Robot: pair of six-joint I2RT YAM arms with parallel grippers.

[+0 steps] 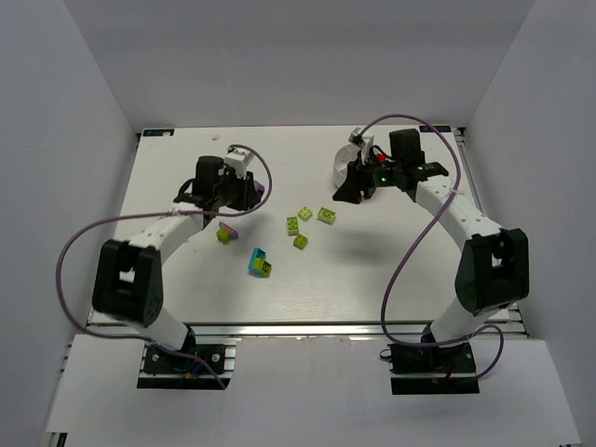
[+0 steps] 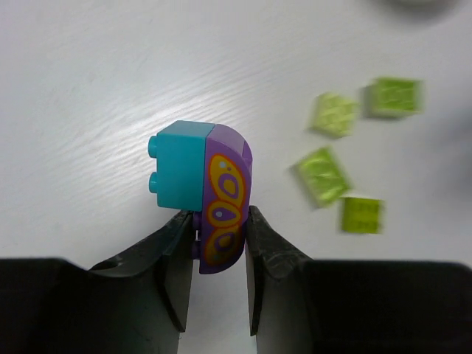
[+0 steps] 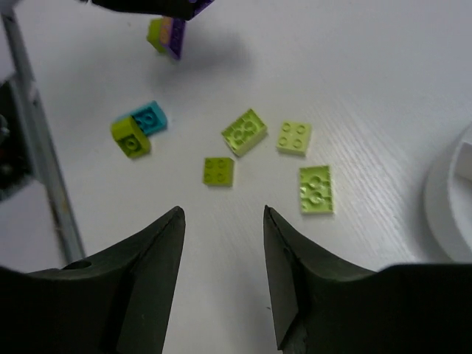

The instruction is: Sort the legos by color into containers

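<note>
Left claw [image 2: 220, 225] grips one purple-cyan clump [image 2: 203, 193]; four lime bricks [image 2: 323, 175] lie loose.

A robotics lab test cell: a white desk [image 1: 372, 279] boxed in by plain white panels [image 1: 279, 56], with a left arm [image 1: 154, 237] and a right arm [image 1: 466, 223] mounted by an aluminium extrusion frame [image 1: 307, 332] at its near edge (purple cables [image 1: 411, 253] loop loose from each).
</note>
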